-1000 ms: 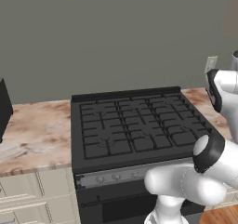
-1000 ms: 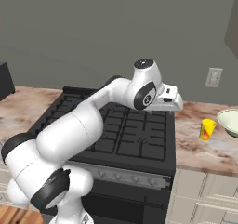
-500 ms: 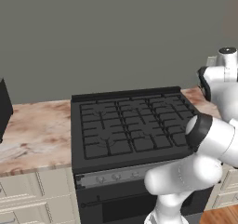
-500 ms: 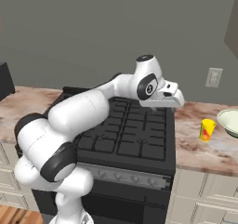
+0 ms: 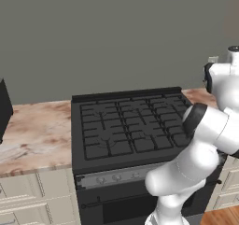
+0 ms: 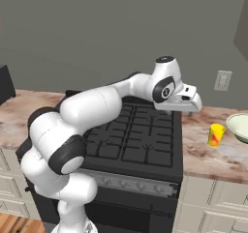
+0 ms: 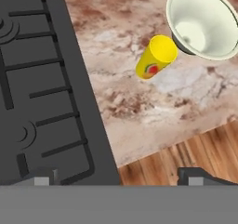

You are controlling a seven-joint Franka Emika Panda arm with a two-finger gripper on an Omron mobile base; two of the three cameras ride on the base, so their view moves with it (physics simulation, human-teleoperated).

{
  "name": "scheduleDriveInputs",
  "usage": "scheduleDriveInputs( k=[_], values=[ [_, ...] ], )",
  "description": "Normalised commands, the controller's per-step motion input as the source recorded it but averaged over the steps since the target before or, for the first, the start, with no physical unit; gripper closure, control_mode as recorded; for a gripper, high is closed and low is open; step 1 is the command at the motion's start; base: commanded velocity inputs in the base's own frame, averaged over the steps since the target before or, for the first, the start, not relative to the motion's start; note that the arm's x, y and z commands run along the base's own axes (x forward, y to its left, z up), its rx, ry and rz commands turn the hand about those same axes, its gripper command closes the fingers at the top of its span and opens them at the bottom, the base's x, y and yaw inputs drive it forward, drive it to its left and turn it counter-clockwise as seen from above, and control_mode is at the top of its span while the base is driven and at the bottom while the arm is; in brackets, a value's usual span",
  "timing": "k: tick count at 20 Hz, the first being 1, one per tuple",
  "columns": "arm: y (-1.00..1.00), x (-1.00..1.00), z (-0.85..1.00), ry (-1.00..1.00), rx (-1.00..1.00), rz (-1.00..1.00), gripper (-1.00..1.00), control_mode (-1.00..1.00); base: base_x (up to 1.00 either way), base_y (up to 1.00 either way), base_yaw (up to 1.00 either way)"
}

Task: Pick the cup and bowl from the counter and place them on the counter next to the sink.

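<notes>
Hovering our hand (image 6: 190, 105), jaws wide and empty, short of the yellow cup (image 7: 156, 57) ahead, we should descend squarely, avoiding the bowl (image 7: 203, 22) touching it.

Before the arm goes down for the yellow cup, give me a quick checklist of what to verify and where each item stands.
1. Gripper open: ok, fingertips stand wide apart in the hand view.
2. Gripper holds nothing: ok.
3. Yellow cup upright on the counter: ok, stands upright in the right base view.
4. Cup clear of the bowl: cannot tell; they look very close in the hand view, apart in the right base view.
5. Gripper over the cup: not ok, the hand hangs above the stove top's right edge.
6. Path to the cup unobstructed: ok.
</notes>
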Motion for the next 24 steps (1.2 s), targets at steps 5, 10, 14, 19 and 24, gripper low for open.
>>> scheduleDriveInputs(
  k=[5, 10, 14, 19, 24],
  values=[
    [-0.13, 0.32, -0.14, 0.01, 0.03, 0.04, -1.0, -1.0, 0.0, 0.0, 0.0],
    [-0.13, 0.37, -0.22, 0.0, 0.04, 0.06, -1.0, -1.0, 0.0, 0.0, 0.0],
    [-0.21, 0.27, -0.2, 0.0, 0.02, 0.04, -1.0, -1.0, 0.0, 0.0, 0.0],
    [-0.24, 0.21, -0.12, 0.0, 0.02, 0.03, -1.0, -1.0, 0.0, 0.0, 0.0],
    [-0.24, 0.05, -0.01, 0.0, 0.01, 0.02, -1.0, -1.0, 0.0, 0.0, 0.0]
  ],
)
